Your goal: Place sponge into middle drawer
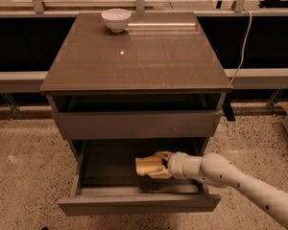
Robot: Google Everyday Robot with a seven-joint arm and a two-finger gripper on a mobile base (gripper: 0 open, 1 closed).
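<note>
Inside the middle drawer [89, 166], end effector [156, 165] grips the sponge [145, 166].
Drawer is pulled well out toward 6 o'clock, front panel lowest in view, grey floor showing. Sponge is pale yellow and sits over the drawer floor right of center, toward 3 o'clock in the box; cannot tell if it touches the floor. End effector fingers [161, 154] are clamped on the sponge's right end, one above and one below. White arm [240, 181] comes in from 4 o'clock over the drawer's right front corner. Upper drawer [137, 124] just above is open a crack. Glossy brown surface [134, 56] on top carries a small white bowl [116, 19] at its 11 o'clock corner, well apart from the sponge. Pale cable [243, 40] hangs at 2 o'clock beside the cabinet. Speckled floor [24, 176] lies all round.
</note>
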